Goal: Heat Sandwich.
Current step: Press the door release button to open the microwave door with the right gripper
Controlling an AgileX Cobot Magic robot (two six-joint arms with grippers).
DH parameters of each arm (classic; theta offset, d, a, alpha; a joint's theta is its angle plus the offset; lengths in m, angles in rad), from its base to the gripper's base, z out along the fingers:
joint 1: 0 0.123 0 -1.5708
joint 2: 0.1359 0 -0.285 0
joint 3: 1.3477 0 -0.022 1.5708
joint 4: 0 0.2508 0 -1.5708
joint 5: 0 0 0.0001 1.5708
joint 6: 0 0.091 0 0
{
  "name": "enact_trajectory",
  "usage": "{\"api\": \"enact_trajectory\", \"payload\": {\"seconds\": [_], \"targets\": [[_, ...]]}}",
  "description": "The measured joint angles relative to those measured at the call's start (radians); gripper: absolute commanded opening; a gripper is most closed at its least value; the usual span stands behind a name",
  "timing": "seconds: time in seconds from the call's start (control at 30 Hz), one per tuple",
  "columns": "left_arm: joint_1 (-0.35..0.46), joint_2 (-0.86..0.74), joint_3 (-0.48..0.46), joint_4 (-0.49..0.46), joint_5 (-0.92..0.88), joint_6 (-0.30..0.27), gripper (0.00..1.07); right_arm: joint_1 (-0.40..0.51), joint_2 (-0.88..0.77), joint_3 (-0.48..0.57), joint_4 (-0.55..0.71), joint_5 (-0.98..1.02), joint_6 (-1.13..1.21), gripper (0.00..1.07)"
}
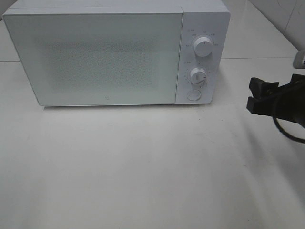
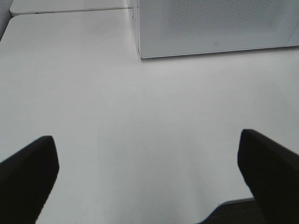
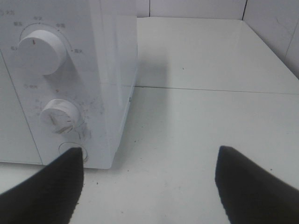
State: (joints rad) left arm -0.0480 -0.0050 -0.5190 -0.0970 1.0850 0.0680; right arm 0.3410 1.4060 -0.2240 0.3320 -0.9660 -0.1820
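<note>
Right tool (image 1: 252,94), jaws wide, beside microwave (image 1: 95,57); dial labels (image 3: 39,21) illegible.

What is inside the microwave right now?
The microwave is shut, and its pale speckled door lets none of the interior show. Whether the sandwich is inside cannot be told. No sandwich lies on the visible table either.

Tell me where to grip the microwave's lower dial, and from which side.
Pinch the lower dial by its round rim, coming straight at the front of the microwave: it is a short cylinder standing out from that face. The open right gripper is nearest.
</note>
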Motion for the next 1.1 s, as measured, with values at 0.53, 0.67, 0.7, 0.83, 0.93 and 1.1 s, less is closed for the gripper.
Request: {"api": "enact_trajectory", "payload": {"seconds": [0.53, 0.67, 0.7, 0.83, 0.93, 1.1], "targets": [[0.0, 0.0, 0.0, 0.0, 0.0, 0.0, 1.0, 0.374, 0.233, -0.051, 0.374, -0.18, -0.051, 0.76], [0.0, 0.0, 0.0, 0.0, 0.0, 0.0, 1.0, 0.445, 0.274, -0.093, 0.472, -0.18, -0.065, 0.76], [0.0, 0.0, 0.0, 0.0, 0.0, 0.0, 1.0, 0.445, 0.274, -0.093, 0.472, -0.18, -0.065, 0.76], [0.0, 0.0, 0.0, 0.0, 0.0, 0.0, 1.0, 0.495, 0.299, -0.128, 0.534, -0.181, -0.077, 0.76], [0.0, 0.0, 0.0, 0.0, 0.0, 0.0, 1.0, 0.509, 0.302, -0.14, 0.541, -0.18, -0.077, 0.76], [0.0, 0.0, 0.0, 0.0, 0.0, 0.0, 1.0, 0.517, 0.302, -0.145, 0.554, -0.18, -0.078, 0.76]]}}
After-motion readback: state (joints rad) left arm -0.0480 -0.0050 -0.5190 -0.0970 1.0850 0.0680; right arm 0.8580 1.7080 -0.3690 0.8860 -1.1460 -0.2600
